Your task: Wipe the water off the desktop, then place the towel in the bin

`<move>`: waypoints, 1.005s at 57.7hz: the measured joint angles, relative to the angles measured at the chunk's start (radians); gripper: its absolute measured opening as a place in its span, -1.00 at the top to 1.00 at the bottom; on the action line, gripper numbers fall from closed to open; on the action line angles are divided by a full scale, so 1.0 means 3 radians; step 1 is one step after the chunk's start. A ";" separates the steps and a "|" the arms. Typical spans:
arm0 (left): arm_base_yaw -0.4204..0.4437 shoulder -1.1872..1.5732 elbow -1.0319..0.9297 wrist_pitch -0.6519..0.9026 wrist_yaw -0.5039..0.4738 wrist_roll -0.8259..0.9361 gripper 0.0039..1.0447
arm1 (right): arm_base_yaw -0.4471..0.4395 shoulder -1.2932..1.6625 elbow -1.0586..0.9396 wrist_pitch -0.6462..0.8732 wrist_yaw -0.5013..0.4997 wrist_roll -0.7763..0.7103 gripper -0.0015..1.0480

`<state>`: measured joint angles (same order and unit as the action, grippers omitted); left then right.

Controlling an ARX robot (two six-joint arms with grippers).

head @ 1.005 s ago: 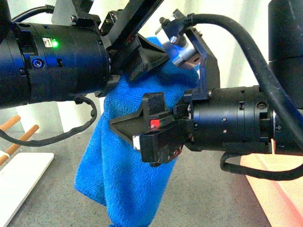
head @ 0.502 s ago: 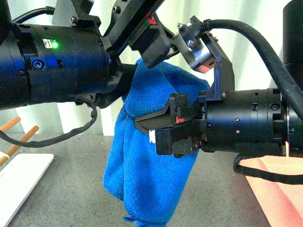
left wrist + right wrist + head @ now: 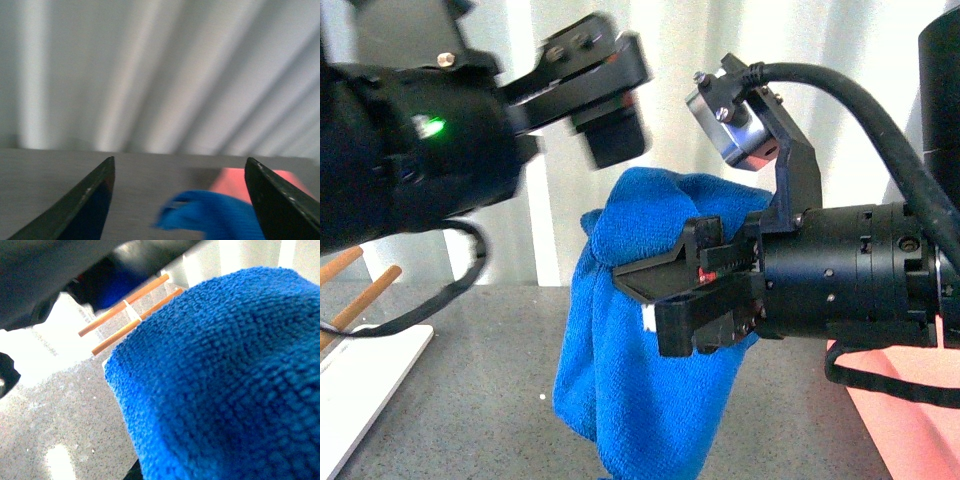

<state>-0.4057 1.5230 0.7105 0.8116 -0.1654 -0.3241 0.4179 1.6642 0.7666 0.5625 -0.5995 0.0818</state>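
The right end effector (image 3: 655, 295) is clamped on the bright blue towel (image 3: 640, 400), pinching it near its top. The cloth bunches over the upper finger and hangs down in loose folds. Its lower end runs out of the front view, so whether it touches the speckled grey worktop (image 3: 470, 420) cannot be told.

The left end effector (image 3: 178, 165) is up and to the left of the towel, blurred in the front view. Its own wrist view shows the two fingers spread wide with nothing between them, and the towel and a patch of pink lie beyond.

The salmon-pink bin (image 3: 900, 420) sits at the robot's right, low and just beside the right arm's wrist. A white tray (image 3: 370, 380) with wooden rods (image 3: 360, 290) lies at the far left. The right wrist view is almost filled by blue pile, with the rods and worktop behind it.

Gripping near the top probably keeps the floppy cloth gathered in one hanging bundle, easy to lower into a tub. The right arm is the sensible carrier, since the bin is on its side. No water can be made out on the worktop, so wiping looks done.
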 joint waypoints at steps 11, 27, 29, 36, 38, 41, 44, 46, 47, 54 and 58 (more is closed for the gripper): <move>0.0277 -0.0504 -0.0655 0.0177 -0.0498 0.0807 0.08 | -0.0024 0.0000 -0.0052 -0.0006 0.0013 -0.0022 0.89; 0.0609 -0.1100 -0.1369 0.0240 -0.0146 0.1015 0.94 | -0.0036 -0.0043 -0.0113 -0.0031 0.0006 -0.0048 0.89; 0.0640 -0.1169 -0.1428 0.0240 -0.0114 0.1030 0.93 | -0.0046 -0.0061 -0.0123 -0.0038 0.0005 -0.0051 0.89; 0.0758 -0.1403 -0.1624 0.0207 -0.0025 0.1041 0.93 | -0.0079 -0.0106 -0.0149 -0.0041 0.0013 -0.0062 0.89; 0.0799 -0.1483 -0.1684 0.0182 0.0009 0.1044 0.93 | -0.0080 -0.0116 -0.0155 -0.0041 0.0011 -0.0067 0.89; 0.0861 -0.1635 -0.1780 0.0132 0.0064 0.1047 0.93 | -0.0084 -0.0132 -0.0160 -0.0057 0.0010 -0.0075 0.89; 0.0902 -0.1759 -0.1859 0.0076 0.0120 0.1052 0.93 | -0.0084 -0.0144 -0.0164 -0.0067 0.0008 -0.0081 0.89; 0.0922 -0.1822 -0.1891 0.0046 0.0137 0.1053 0.93 | -0.0086 -0.0150 -0.0165 -0.0074 0.0010 -0.0083 0.89; 0.0935 -0.1864 -0.1910 0.0023 0.0154 0.1053 0.93 | -0.0086 -0.0150 -0.0165 -0.0075 0.0011 -0.0083 0.89; 0.1007 -0.2106 -0.2022 -0.0114 0.0220 0.1053 0.93 | -0.0090 -0.0151 -0.0165 -0.0074 0.0020 -0.0083 0.89; 0.1052 -0.2277 -0.2087 -0.0223 0.0259 0.1053 0.93 | -0.0089 -0.0151 -0.0165 -0.0074 0.0025 -0.0083 0.89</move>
<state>-0.0902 0.8398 0.0845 0.7448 -0.0875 -0.0082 0.3912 1.6188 0.7170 0.5404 -0.5919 0.0570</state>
